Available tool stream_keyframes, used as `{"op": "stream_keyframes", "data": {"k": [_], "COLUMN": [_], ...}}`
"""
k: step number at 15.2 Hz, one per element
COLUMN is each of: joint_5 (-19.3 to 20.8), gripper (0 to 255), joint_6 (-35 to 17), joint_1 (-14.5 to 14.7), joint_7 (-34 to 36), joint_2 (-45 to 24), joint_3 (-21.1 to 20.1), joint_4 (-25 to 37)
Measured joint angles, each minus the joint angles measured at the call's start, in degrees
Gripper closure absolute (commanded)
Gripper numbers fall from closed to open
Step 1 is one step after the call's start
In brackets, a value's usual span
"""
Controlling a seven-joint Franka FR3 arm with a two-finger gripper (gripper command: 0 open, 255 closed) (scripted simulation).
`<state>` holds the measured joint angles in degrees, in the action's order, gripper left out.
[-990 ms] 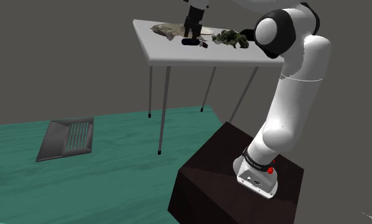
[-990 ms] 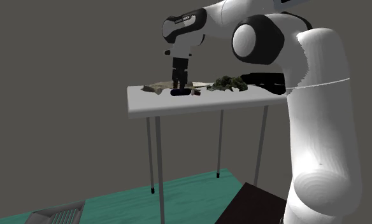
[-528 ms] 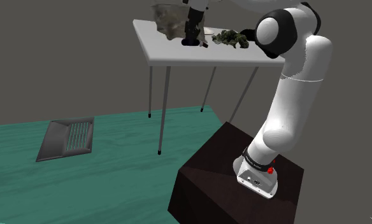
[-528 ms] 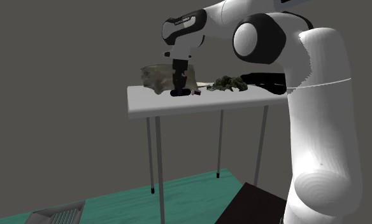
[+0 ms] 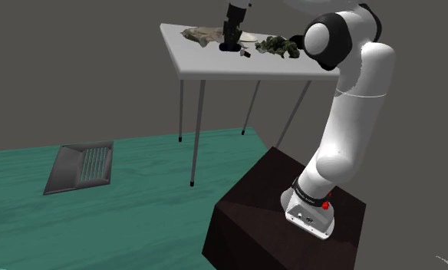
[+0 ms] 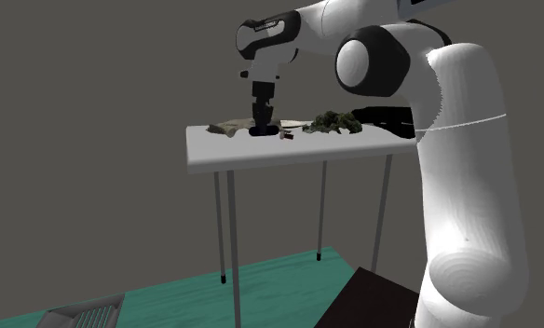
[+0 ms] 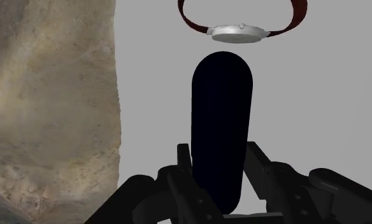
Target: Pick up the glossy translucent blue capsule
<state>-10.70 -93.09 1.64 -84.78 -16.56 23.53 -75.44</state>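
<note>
Tipped up on edge half a second ago, the tan, rock-like slab point(image 5: 199, 34) now lies flat again on the white tabletop point(image 5: 215, 66), and the gripper point(image 5: 230, 42) sits a touch higher than it did. It points straight down, just beside the slab. In the wrist view its two black fingers point(image 7: 186, 167) press against either side of the capsule point(image 7: 220, 114), pinching its near end. The capsule looks very dark blue, almost black, with rounded ends. It reaches away from the gripper, running alongside the slab's edge with a strip of bare tabletop between them. Whether it is clear of the tabletop cannot be told from the second exterior view, where it shows as a dark bar point(image 6: 261, 132) at the fingertips. A wristwatch point(image 7: 239, 30) with a silver case and dark red strap lies just past the capsule's far end, a little farther from the slab. A green leafy clump point(image 5: 278, 46) lies well apart from the slab, towards the shoulder view's right.
</note>
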Motion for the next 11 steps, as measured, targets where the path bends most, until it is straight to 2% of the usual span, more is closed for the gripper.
{"op": "stream_keyframes", "data": {"k": [5, 11], "joint_5": [-0.5, -1.9], "gripper": [255, 255], "joint_6": [4.5, 10.8], "joint_1": [-0.8, -2.6], "joint_7": [0.2, 0.3], "joint_2": [-1.1, -4.5], "joint_3": [0.1, 0.1], "joint_4": [5.6, 15.1]}}
